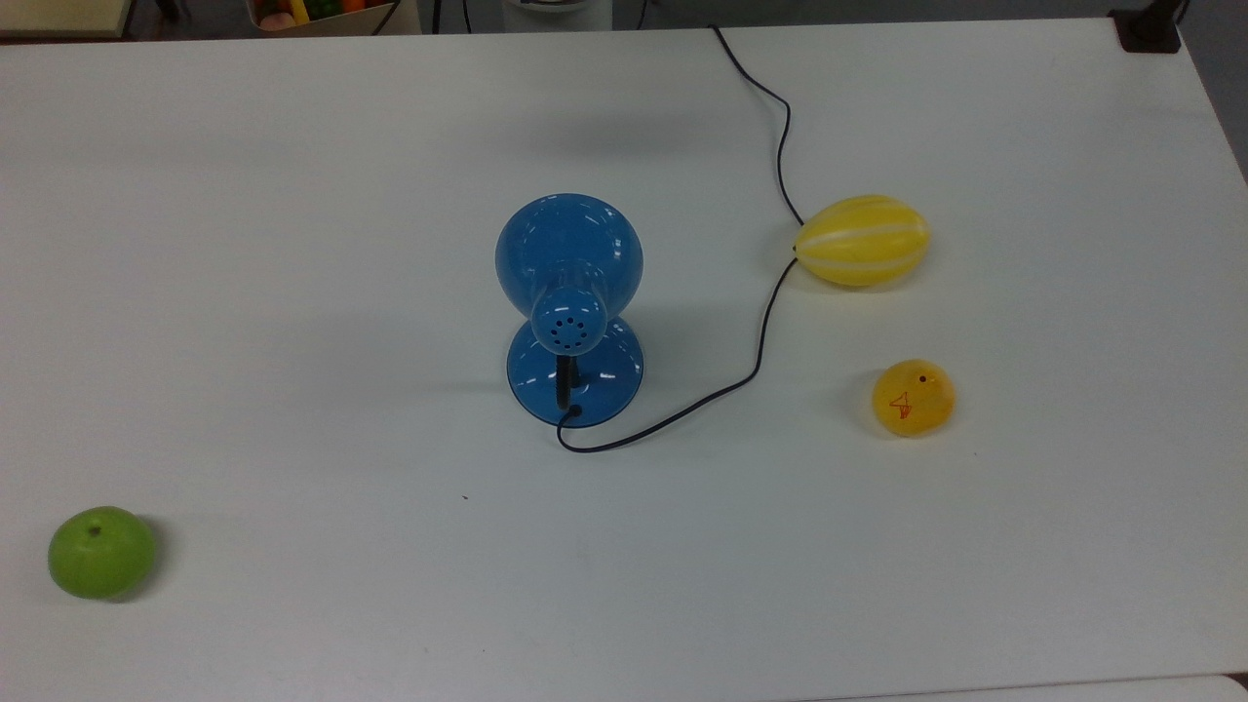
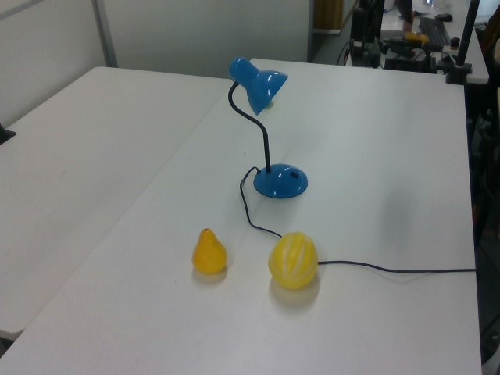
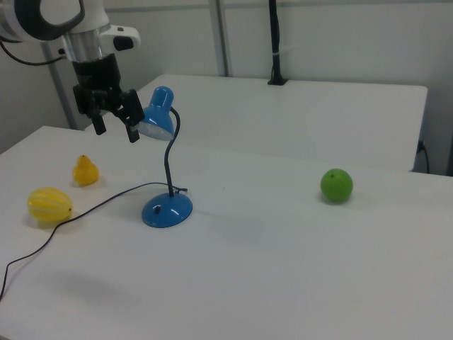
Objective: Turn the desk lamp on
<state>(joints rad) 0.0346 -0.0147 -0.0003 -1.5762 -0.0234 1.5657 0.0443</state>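
The desk lamp stands mid-table, glossy blue, with its dome shade [image 1: 568, 255] over the round base [image 1: 575, 375]. In the right view the shade [image 3: 157, 117] curves up on a black neck from the base [image 3: 167, 210]. A small dark button [image 3: 159, 209] sits on the base. No light shows from the shade [image 2: 256, 82]. My gripper [image 3: 115, 132] hangs open in the air just to the right view's left of the shade, level with it, with nothing between its fingers. The thin black cord [image 1: 760, 341] runs off from the base.
A yellow striped melon [image 1: 862, 240] lies against the cord. A yellow pear [image 1: 913, 397] sits near it. A green apple [image 1: 101, 551] rests at the top view's lower left. The white table [image 1: 292, 195] has wide bare areas around the lamp.
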